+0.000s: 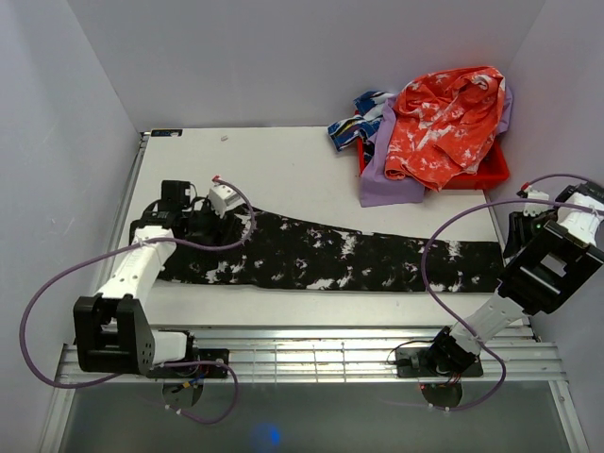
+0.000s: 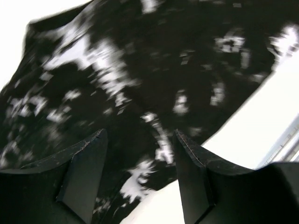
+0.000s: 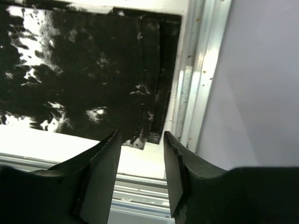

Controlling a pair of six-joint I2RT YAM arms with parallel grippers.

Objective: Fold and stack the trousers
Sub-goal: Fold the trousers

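Folding step: I judge the trousers [image 1: 330, 260] lie stretched out long on the worktop [image 1: 283, 170], with the first fold already made.
Left fingers [image 2: 86, 163]: spread and holding nothing, with the cloth under and ahead of them.
Right fingers [image 3: 100, 163]: spread and empty, with the leg end just ahead.
Next move: I should pinch both ends and carry one over the other.
Edges: a metal rail [image 3: 196, 70] and a wall [image 3: 252, 93] are close to the right of the right fingers.
Open room: there is free worktop beyond the left fingers.

A robotics lab test cell: plain white walls [image 1: 283, 57] box in a white desk [image 1: 283, 160] on three sides. A left arm [image 1: 132, 269] and a right arm [image 1: 528, 283] are bolted to an aluminium rail [image 1: 311, 354] at the desk's near edge, trailing purple cables [image 1: 57, 283].
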